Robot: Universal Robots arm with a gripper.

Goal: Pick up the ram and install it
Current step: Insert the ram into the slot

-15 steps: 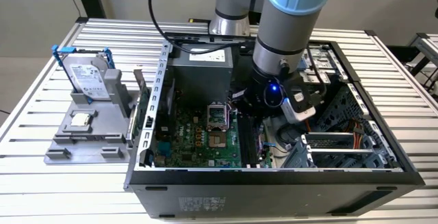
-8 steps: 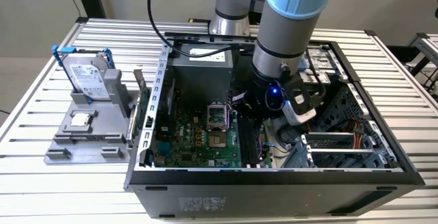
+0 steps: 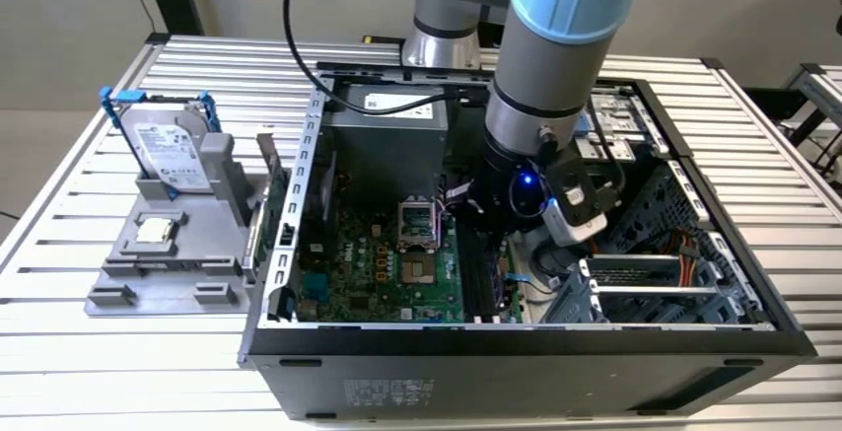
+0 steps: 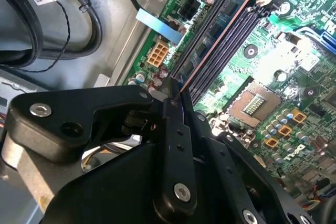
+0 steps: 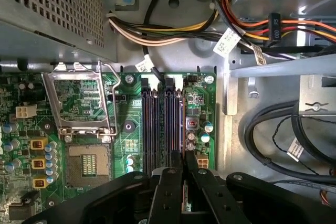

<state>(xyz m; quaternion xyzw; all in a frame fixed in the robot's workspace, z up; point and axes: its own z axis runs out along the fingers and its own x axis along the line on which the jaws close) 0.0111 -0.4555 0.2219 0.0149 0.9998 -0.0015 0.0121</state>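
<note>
arm: the robot arm (image 3: 559, 66) reaches down from the top centre of the exterior view into the open computer case (image 3: 526, 337).
gripper: the gripper (image 4: 176, 95) sits low over the motherboard (image 5: 126, 129); its black fingers (image 5: 168, 192) are drawn together, clamped on the ram's edge.
ram: the ram (image 4: 218, 38) is a thin bluish stick with a copper-coloured edge, running from the fingertips toward the upper right of the second wrist view. it lies along the black memory slots (image 5: 157, 124), in line with them; whether it is fully seated cannot be told.
cpu socket: the open socket (image 5: 86, 163) lies beside the slots.
tray: in the exterior view's left, a grey tray (image 3: 158, 273) carries a hard drive (image 3: 169, 150) standing upright and a small square chip (image 3: 158, 229).
</note>
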